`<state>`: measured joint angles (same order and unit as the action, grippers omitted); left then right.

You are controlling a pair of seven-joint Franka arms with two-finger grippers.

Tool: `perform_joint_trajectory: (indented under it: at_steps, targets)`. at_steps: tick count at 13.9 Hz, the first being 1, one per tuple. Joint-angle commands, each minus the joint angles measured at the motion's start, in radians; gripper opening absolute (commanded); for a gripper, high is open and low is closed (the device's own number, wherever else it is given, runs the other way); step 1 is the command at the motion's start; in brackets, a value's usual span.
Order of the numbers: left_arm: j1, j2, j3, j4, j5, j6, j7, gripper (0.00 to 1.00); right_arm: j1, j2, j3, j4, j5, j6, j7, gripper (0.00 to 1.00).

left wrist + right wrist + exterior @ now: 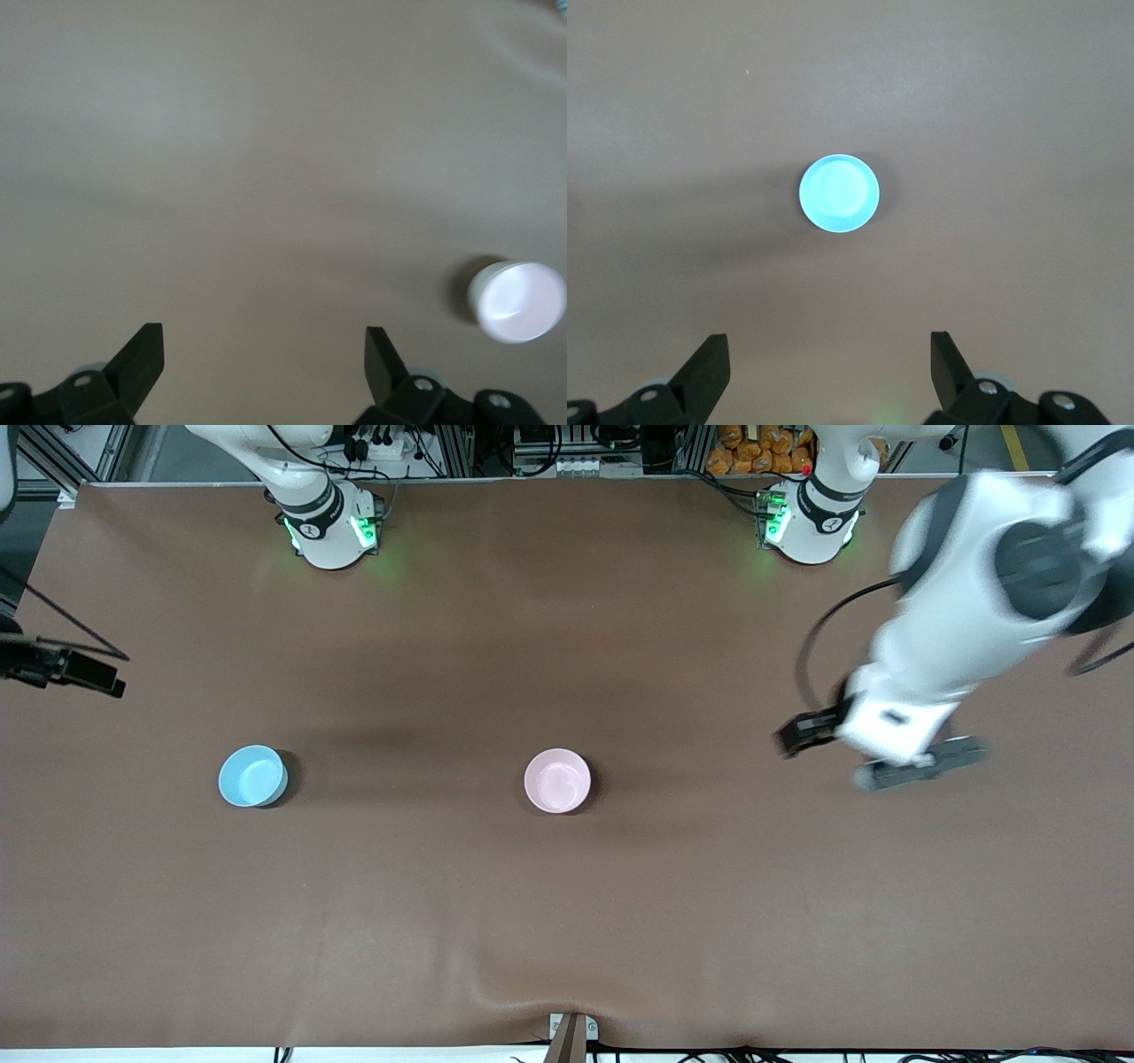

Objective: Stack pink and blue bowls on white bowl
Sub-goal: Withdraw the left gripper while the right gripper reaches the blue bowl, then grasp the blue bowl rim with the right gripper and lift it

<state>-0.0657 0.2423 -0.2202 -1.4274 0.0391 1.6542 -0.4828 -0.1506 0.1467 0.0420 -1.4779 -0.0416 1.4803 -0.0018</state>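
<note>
The pink bowl (557, 780) stands upright mid-table, and the left wrist view shows it pale and off to one side (516, 301). The blue bowl (252, 776) stands alone toward the right arm's end, and it lies well beneath the right wrist camera (839, 193). The white bowl does not show by itself; I cannot tell whether it is under the pink one. My left gripper (917, 766) (264, 354) hangs open and empty over bare cloth toward the left arm's end. My right gripper (830, 363) is open and empty, high over the table, with the blue bowl well clear of its fingers.
Brown cloth (567, 921) covers the table, with a slight wrinkle near the camera-side edge. Both arm bases (330, 527) (808, 522) stand along the table's edge farthest from the camera. My dark right gripper with cables (62, 666) juts in at the right arm's end.
</note>
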Motion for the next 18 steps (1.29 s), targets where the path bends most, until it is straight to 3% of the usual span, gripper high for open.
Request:
perform_joint_trajectory:
  at_steps: [1, 4, 6, 12, 14, 16, 18]
  targets:
    - [0.13, -0.124, -0.018, -0.134, 0.002, -0.018, 0.157, 1.0, -0.039, 0.063, 0.016, 0.001, -0.003, 0.004, -0.047, 1.0]
    - [0.211, -0.228, -0.019, -0.215, -0.022, -0.013, 0.2, 1.0, -0.059, 0.112, 0.018, -0.077, 0.008, 0.098, -0.101, 1.0]
    - [0.248, -0.282, -0.019, -0.27, -0.057, -0.013, 0.263, 1.0, -0.079, 0.116, 0.018, -0.2, 0.012, 0.246, -0.128, 1.0]
    - [0.248, -0.298, -0.022, -0.291, -0.074, -0.014, 0.295, 1.0, -0.116, 0.168, 0.018, -0.425, 0.019, 0.533, -0.205, 1.0]
    - [0.251, -0.298, -0.024, -0.291, -0.074, -0.016, 0.32, 1.0, -0.144, 0.197, 0.019, -0.495, 0.019, 0.691, -0.288, 0.9]
    - [0.251, -0.298, -0.024, -0.292, -0.074, -0.019, 0.322, 1.0, -0.164, 0.25, 0.022, -0.493, 0.023, 0.729, -0.303, 0.79]
    - [0.253, -0.298, -0.022, -0.292, -0.074, -0.019, 0.323, 1.0, -0.162, 0.267, 0.021, -0.493, 0.071, 0.732, -0.306, 0.62]
